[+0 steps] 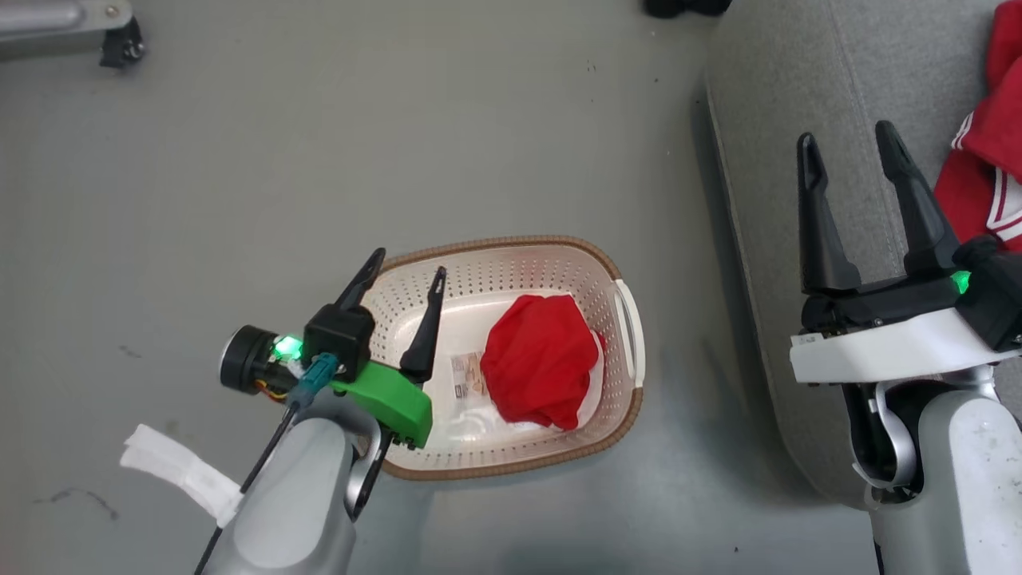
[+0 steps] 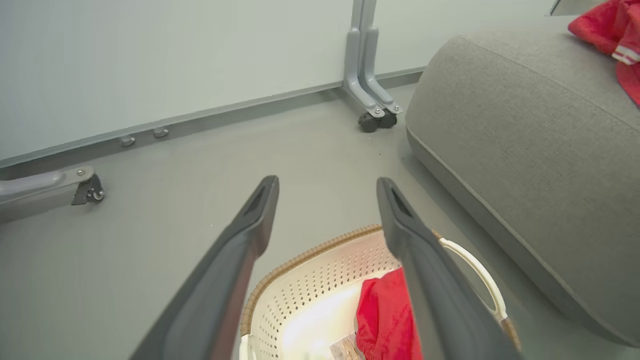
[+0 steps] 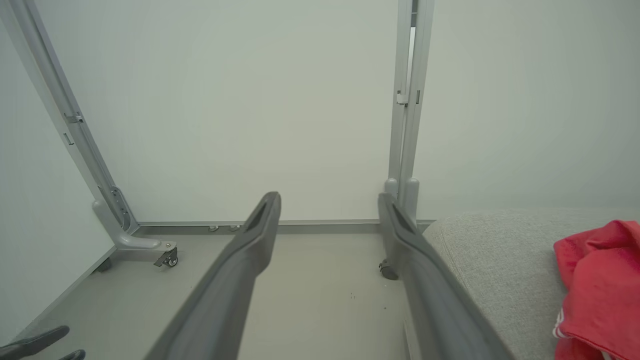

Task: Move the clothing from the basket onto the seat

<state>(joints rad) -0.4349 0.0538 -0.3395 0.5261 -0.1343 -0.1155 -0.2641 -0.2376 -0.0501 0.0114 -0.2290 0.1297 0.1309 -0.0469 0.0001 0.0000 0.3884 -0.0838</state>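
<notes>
Your plain red, crumpled fabric garment [image 1: 539, 359] lay bunched in the right half of the cream perforated plastic basket with the brown woven rim [image 1: 511, 240], beside a small paper sticker [image 1: 467, 375] on its bottom. The other red garment, trimmed with white stripes [image 1: 990, 160], lay on the large grey upholstered seat [image 1: 798, 120]. The basket stood on the grey floor [image 1: 319, 160], just left of the seat. You had the left gripper [image 1: 407, 263] spread wide and empty over the basket's left end. The right gripper [image 1: 846, 134] hung above the seat, fingers likewise parted, holding nothing.
</notes>
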